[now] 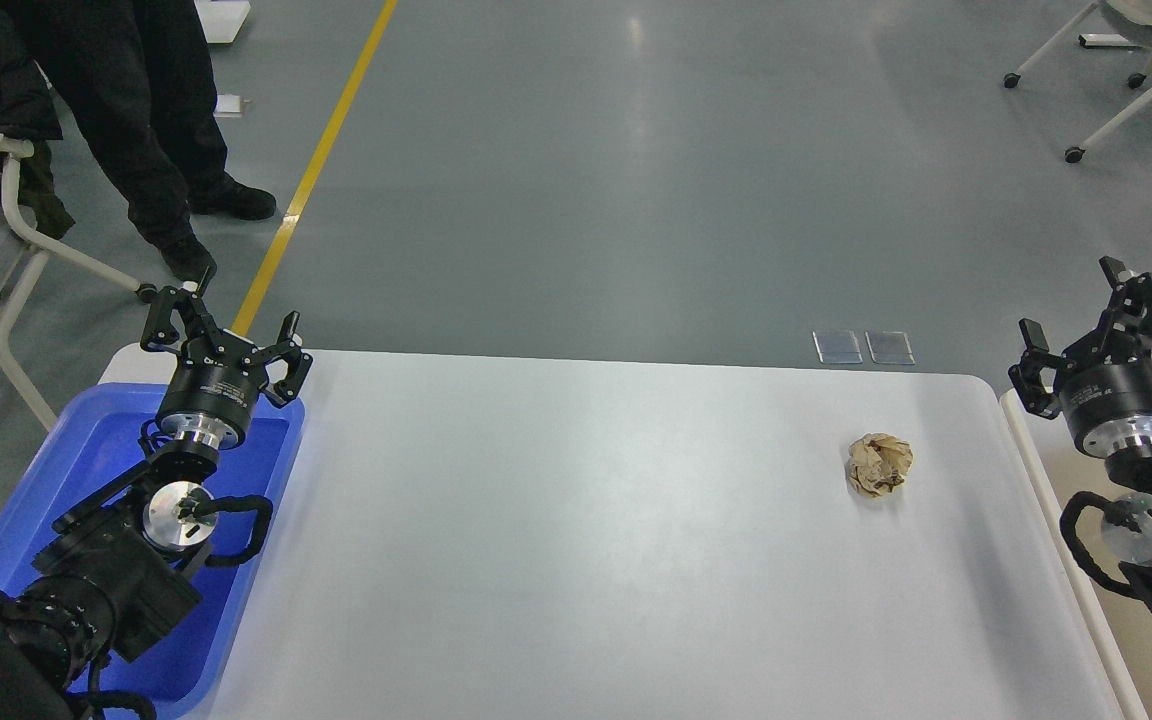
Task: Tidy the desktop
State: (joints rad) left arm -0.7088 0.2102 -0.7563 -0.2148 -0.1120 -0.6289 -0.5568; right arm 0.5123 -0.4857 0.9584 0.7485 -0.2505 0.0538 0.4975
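The white desktop (586,540) fills the middle of the head view. A crumpled brown paper ball (879,464) lies on it at the right. My left gripper (224,325) is open and empty, above the far end of the blue tray (76,470) at the left. My right gripper (1086,320) is open and empty, above the far end of the beige-white tub (1061,470) at the right edge, well to the right of the paper ball.
A person in black (146,120) stands on the floor beyond the left corner, beside a white chair frame (16,220). Wheeled chair legs (1116,90) stand far right. A yellow floor line (316,170) runs beyond the table.
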